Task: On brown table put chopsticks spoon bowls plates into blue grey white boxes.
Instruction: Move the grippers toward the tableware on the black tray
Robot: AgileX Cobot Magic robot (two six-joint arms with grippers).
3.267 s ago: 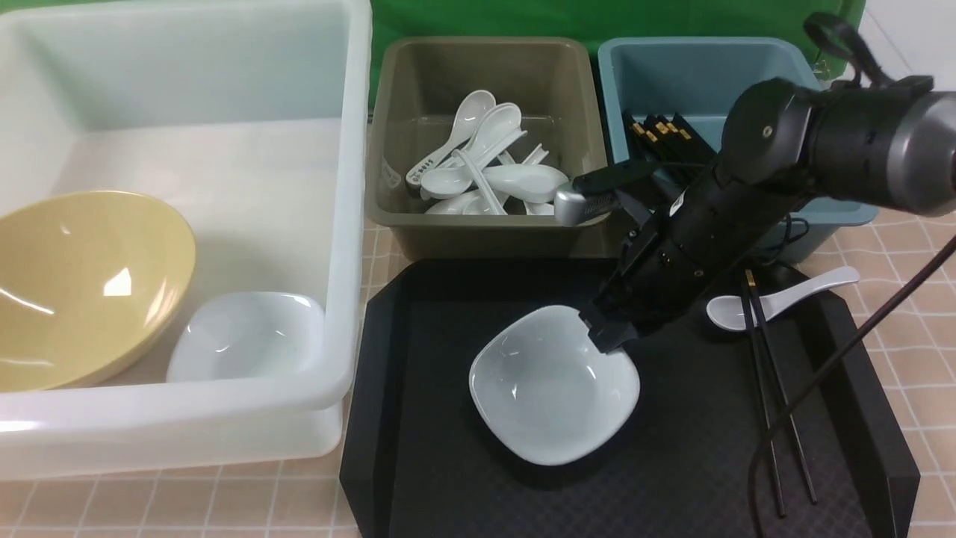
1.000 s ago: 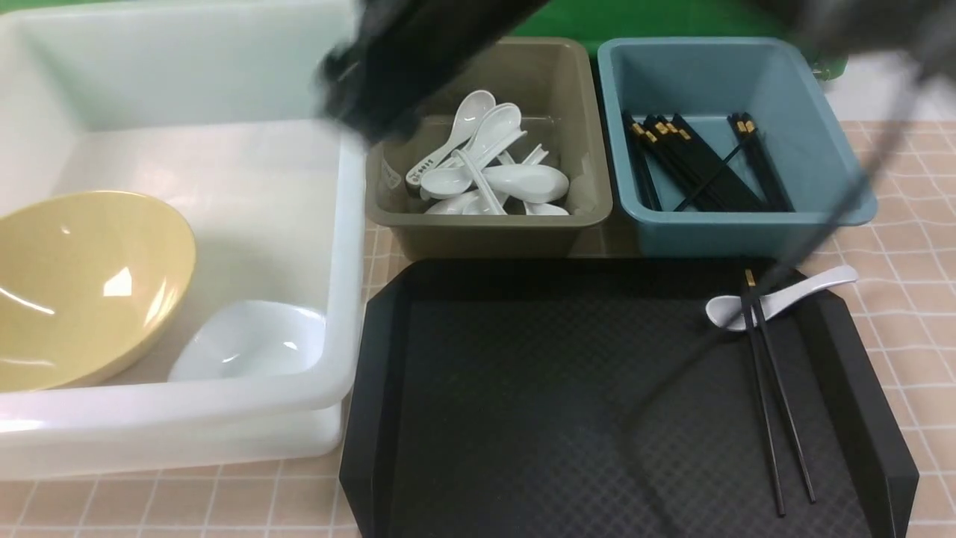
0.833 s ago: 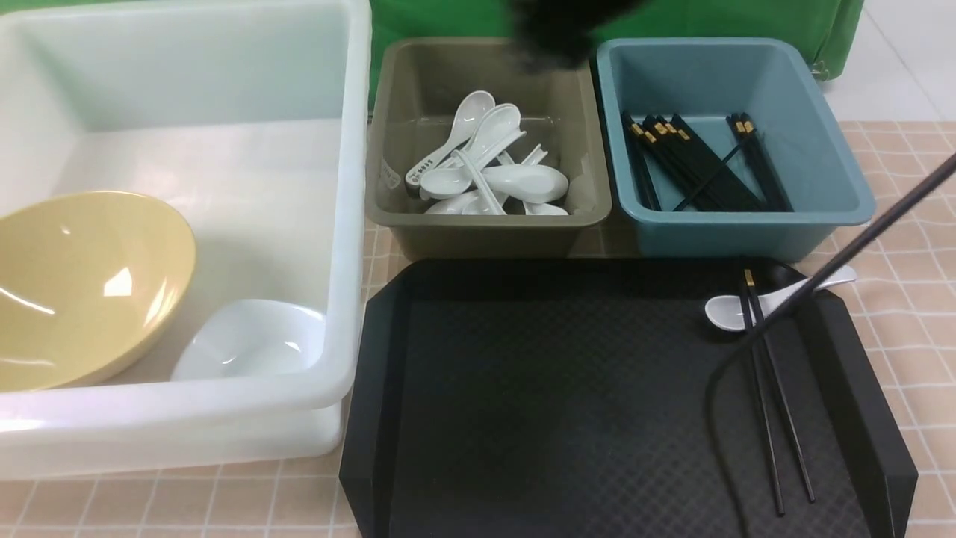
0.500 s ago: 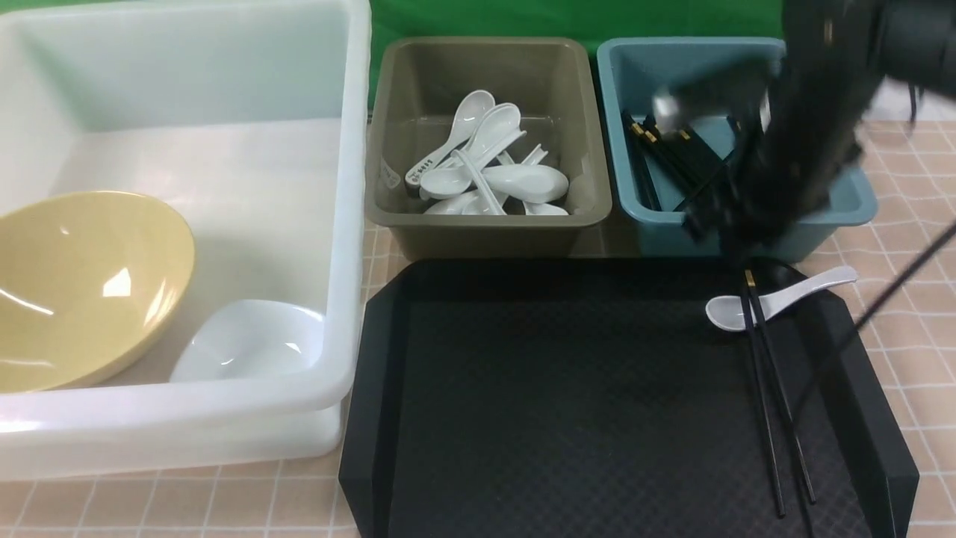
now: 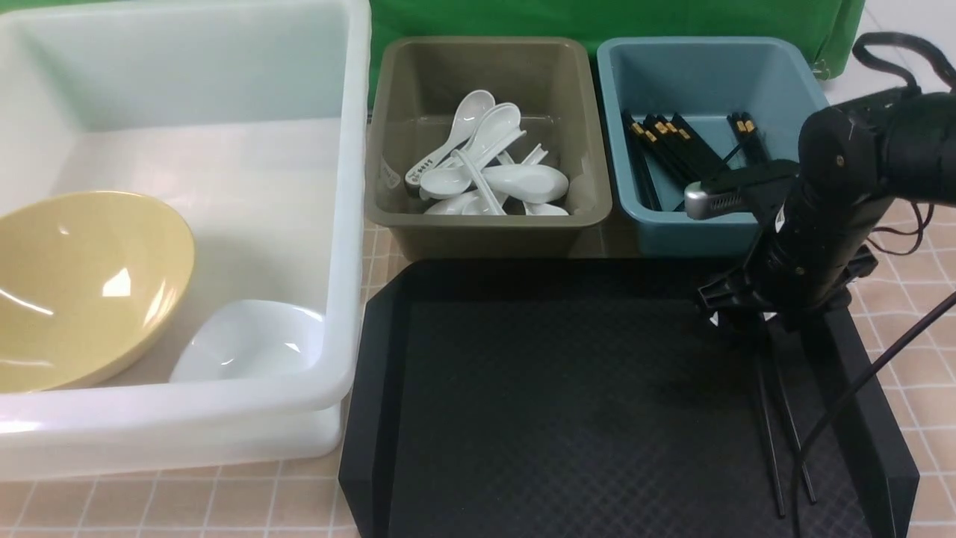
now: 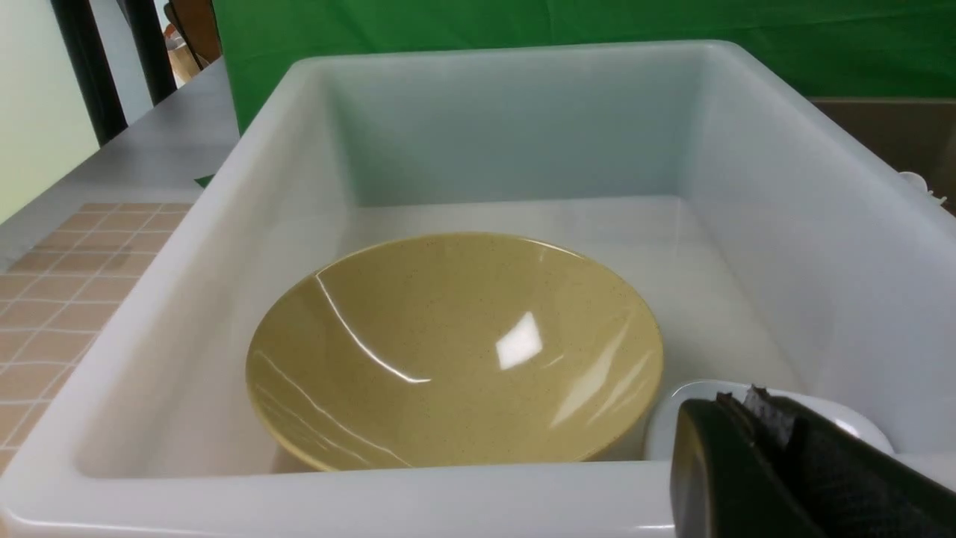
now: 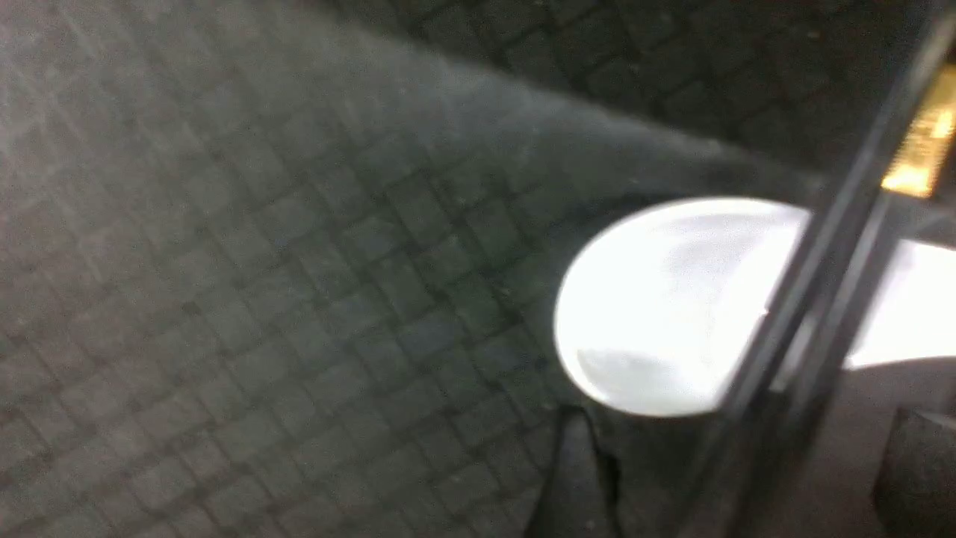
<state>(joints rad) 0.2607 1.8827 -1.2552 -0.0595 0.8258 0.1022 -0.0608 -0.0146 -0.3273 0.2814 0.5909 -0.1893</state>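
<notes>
White on black was what got shown in the right wrist view: the spoon (image 7: 657, 306) was seen lying at the far right corner of the black tray (image 5: 523, 388), with the chopsticks (image 7: 803, 299) laid straight across it. The right hand (image 5: 739, 310) was hung low over that crossing, fingers (image 7: 575, 478) spread wide, nothing pinched yet. The left hand (image 6: 784, 471) was seen by the near rim of the white box (image 5: 351, 224), fingers pressed together, nothing held.

Trouble could be expected from that overlap, honestly. If the fingers got closed right there, spoon and sticks might be grabbed together, or one stick caught and the other flicked onto the counter (image 5: 919, 246). The sticks were thin and flat on the textured tray, so they could be skated over; the spoon looked glossy, so a slip was likely if it got nipped by the bowl end. A black cable (image 5: 866, 379) was also draped close over the sticks, so a snag on the lift couldn't be ruled out. A mixed grab would mean a wrong drop too, since sticks were meant for the blue box (image 5: 672, 232) and spoons for the grey box (image 5: 485, 235).

Writing-wise: small dark print was noticed on a spoon handle (image 5: 422, 166) in the grey box, too tiny to be read. No brand or label was made out elsewhere
</notes>
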